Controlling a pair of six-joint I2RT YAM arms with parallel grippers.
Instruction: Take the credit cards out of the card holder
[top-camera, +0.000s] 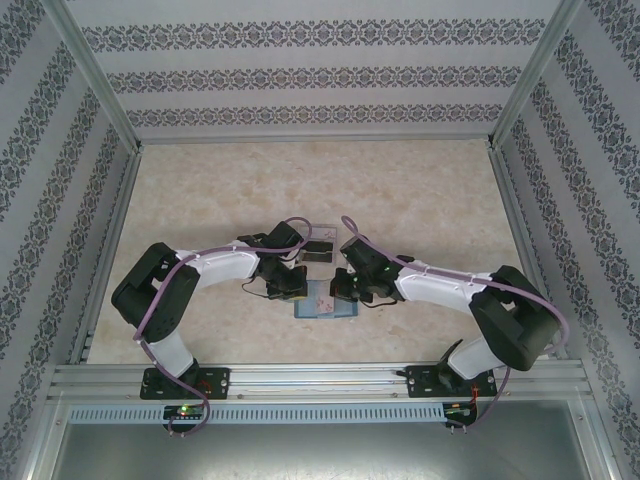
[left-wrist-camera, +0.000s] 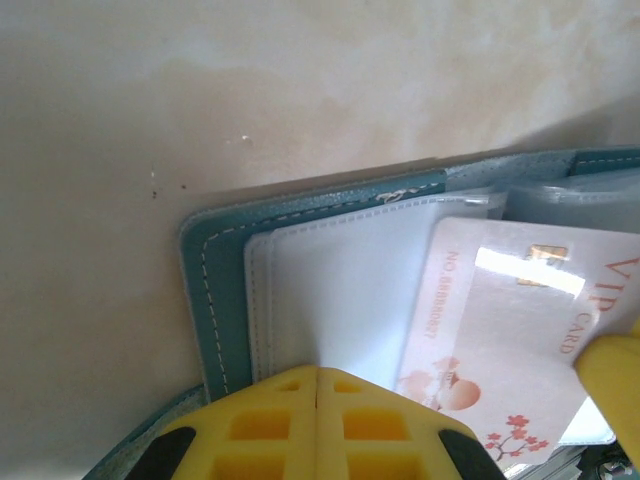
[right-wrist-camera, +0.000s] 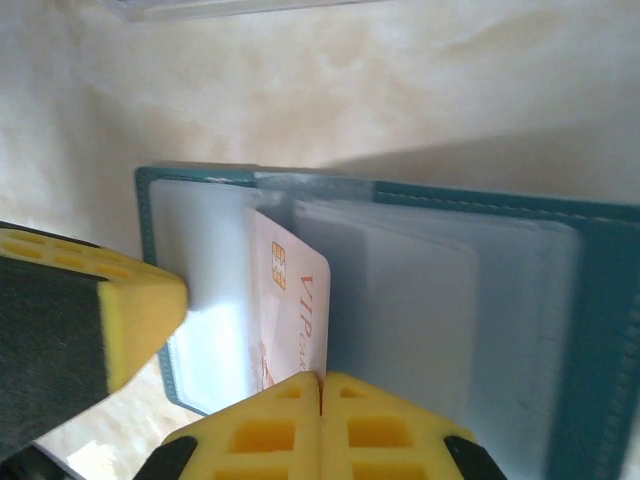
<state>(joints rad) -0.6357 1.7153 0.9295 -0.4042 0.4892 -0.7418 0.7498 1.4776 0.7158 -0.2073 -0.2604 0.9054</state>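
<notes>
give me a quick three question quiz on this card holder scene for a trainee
1. True or false: the card holder lies folded shut on the table.
2. Which word is printed on the chip card sticking out of its clear sleeve? A) VIP B) VISA C) BANK
3. Which gripper has its fingers shut on the chip card's edge: the left gripper or the right gripper?

Key: 1 false, it lies open; 2 A; 3 the right gripper.
</notes>
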